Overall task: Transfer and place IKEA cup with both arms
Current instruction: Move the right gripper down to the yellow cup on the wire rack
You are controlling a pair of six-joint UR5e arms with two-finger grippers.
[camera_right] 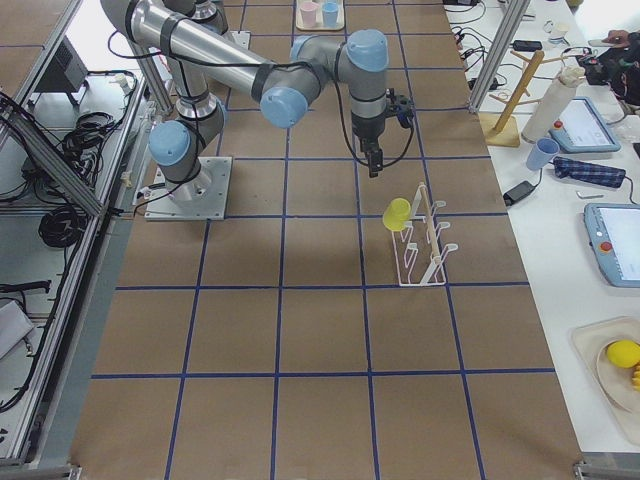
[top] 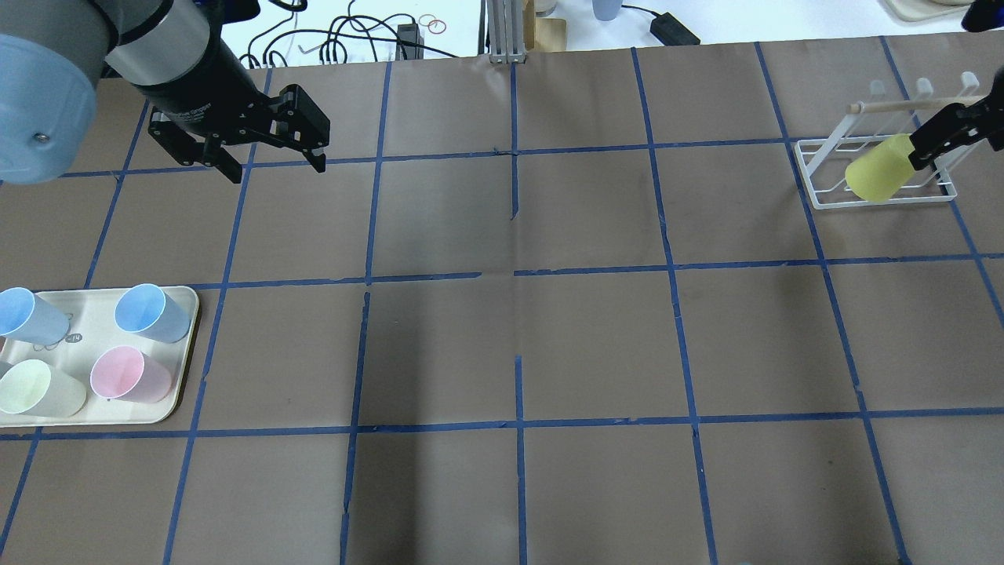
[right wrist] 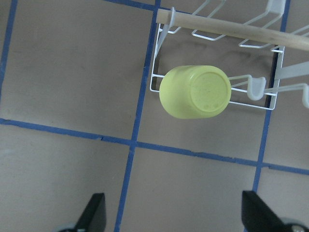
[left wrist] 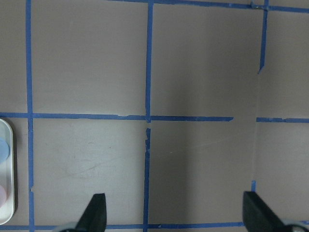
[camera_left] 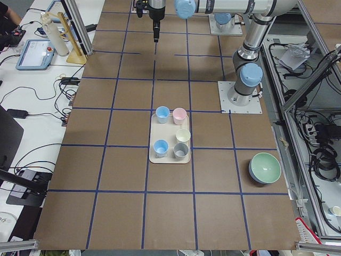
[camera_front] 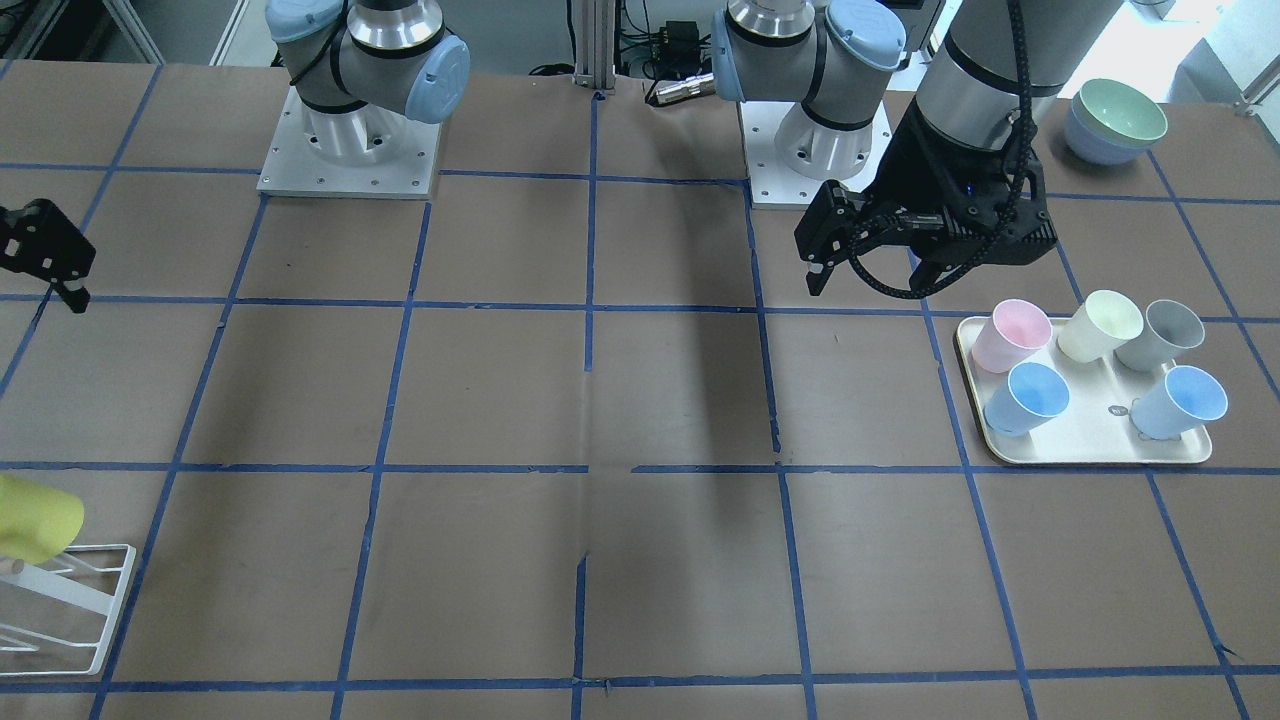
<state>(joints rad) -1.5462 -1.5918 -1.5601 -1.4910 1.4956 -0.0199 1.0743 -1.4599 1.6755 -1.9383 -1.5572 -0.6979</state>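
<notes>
A brown paper-covered table (top: 596, 345) gridded with blue tape is filling the overhead view. At lower left, a cream tray (top: 185, 369) is carrying pastel plastic cups (top: 149, 312). At upper left, the left gripper (top: 277, 169) is hovering, jaws spread and empty. At upper right, the bright yellow plastic tumbler (top: 878, 179) is hanging tilted on a white wire rack (top: 816, 169). The right gripper (right wrist: 175, 215) is hovering over it, released and not touching.

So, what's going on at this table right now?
Nothing is held yet. The yellow IKEA cup sits bottom-up on the white rack at the robot's right side. The right gripper hovers open above it. The left gripper hangs open over the table, close to the tray of pastel cups.
</notes>
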